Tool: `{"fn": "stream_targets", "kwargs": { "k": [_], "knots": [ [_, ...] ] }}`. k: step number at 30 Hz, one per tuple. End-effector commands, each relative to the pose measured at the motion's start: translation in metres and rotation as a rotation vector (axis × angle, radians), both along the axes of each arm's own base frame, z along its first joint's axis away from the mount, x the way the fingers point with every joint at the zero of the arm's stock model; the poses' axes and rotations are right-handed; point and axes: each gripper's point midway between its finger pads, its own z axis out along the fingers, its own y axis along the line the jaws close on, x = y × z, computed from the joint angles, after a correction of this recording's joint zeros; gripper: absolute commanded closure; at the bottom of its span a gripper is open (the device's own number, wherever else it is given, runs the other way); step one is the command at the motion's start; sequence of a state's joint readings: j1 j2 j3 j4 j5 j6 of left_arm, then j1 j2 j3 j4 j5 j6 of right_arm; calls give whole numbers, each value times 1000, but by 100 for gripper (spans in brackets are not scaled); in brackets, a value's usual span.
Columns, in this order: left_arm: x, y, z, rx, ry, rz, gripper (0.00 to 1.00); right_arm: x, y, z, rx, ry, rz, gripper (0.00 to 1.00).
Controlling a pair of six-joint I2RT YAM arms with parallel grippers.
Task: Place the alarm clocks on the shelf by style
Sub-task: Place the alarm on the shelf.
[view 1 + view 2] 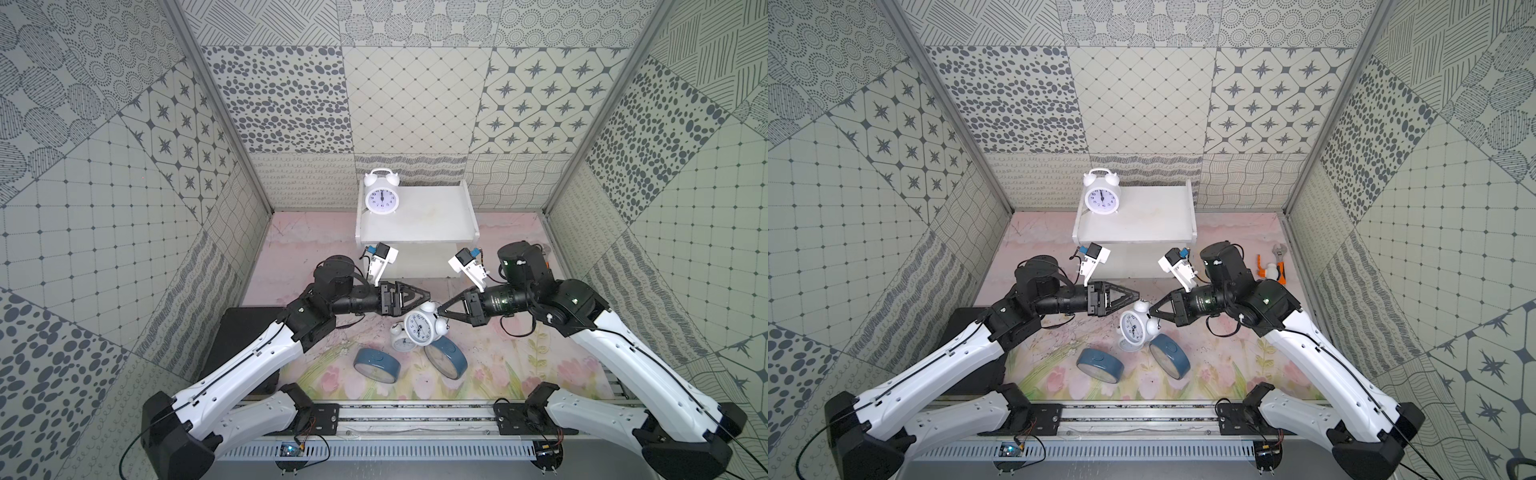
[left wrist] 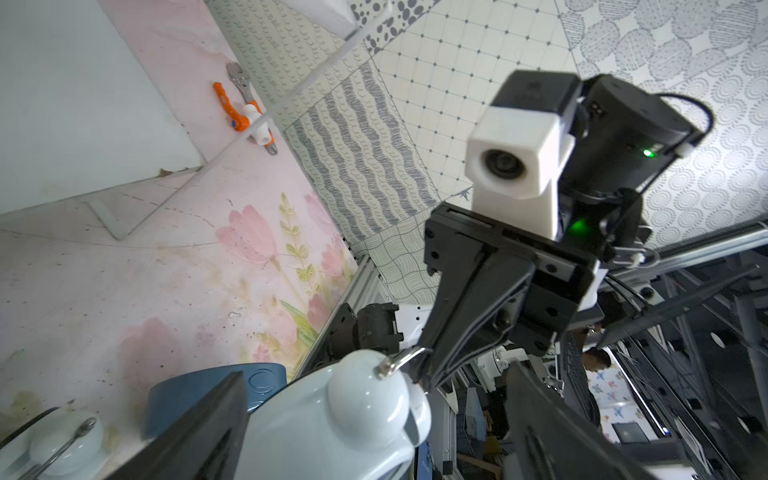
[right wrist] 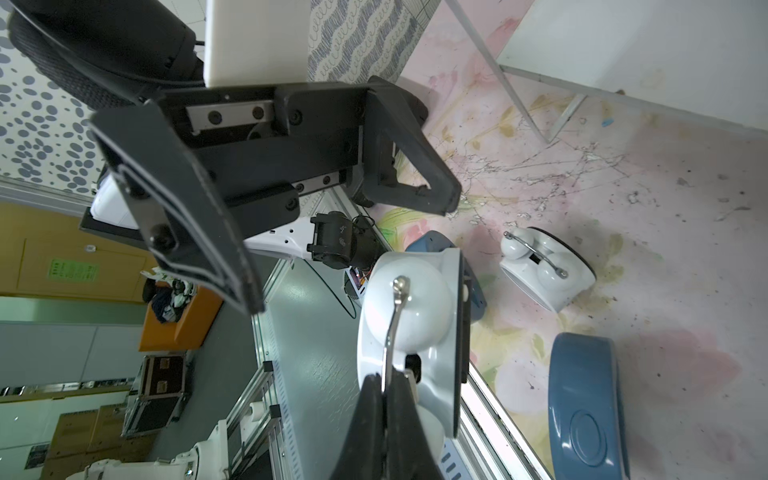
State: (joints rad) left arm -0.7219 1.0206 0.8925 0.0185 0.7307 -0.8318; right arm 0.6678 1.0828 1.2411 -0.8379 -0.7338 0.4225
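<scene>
A white twin-bell alarm clock (image 1: 417, 328) (image 1: 1133, 326) hangs above the table, my right gripper (image 1: 440, 313) (image 3: 386, 378) shut on its wire handle. My left gripper (image 1: 430, 297) (image 2: 374, 424) is open, its fingers (image 2: 199, 432) wide apart but not yet around that clock's body (image 2: 332, 415). A second white clock (image 1: 397, 343) (image 3: 544, 270) lies on the table beneath. Two blue-cased clocks (image 1: 376, 365) (image 1: 446, 356) lie nearer the front. A third white clock (image 1: 381, 196) stands at the left of the top tier of the white shelf (image 1: 419, 216).
An orange-and-white tool (image 1: 1273, 270) lies on the table right of the shelf, behind the right arm. A black box (image 1: 245, 332) sits under the left arm. Patterned walls close in the back and both sides.
</scene>
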Motion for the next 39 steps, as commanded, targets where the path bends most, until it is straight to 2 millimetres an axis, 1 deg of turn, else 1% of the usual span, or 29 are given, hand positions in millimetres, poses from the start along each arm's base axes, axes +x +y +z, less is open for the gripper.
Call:
{"fn": "stream_targets", "kwargs": {
  "k": [1,4,11,13,15,19,26,30,33,34,36,37,39],
  "knots": [
    [-31,-4,44,-163,-106,-213,0,0,10,59,212,-123,97,100],
    [-31,-6,42,-183,-84,-222,0,5,9,70,287,-104,117,100],
    [-30,-9,34,-175,-44,-233,2,13,6,79,345,-94,130,100],
    [-29,-7,29,-148,-46,-225,3,12,7,85,379,-89,149,100],
    [-23,-2,23,-127,-60,-177,0,7,6,92,405,-97,179,100],
    [-13,7,20,-129,-62,-122,0,-3,3,99,433,-121,216,100],
    [-15,2,17,-136,-11,-176,0,-3,5,105,461,-117,233,100],
    [-17,4,16,-132,-5,-181,0,-3,6,115,496,-129,249,100],
    [-18,7,15,-134,-14,-172,0,0,8,117,509,-117,256,100],
    [-19,9,17,-141,-16,-171,0,1,9,117,509,-117,253,100],
    [-20,11,24,-167,-23,-175,0,7,10,109,486,-108,235,100],
    [-20,13,26,-174,-29,-170,2,11,11,106,477,-101,224,100],
    [-19,14,25,-169,-24,-158,10,21,11,96,454,-81,188,100]
  ]
}}
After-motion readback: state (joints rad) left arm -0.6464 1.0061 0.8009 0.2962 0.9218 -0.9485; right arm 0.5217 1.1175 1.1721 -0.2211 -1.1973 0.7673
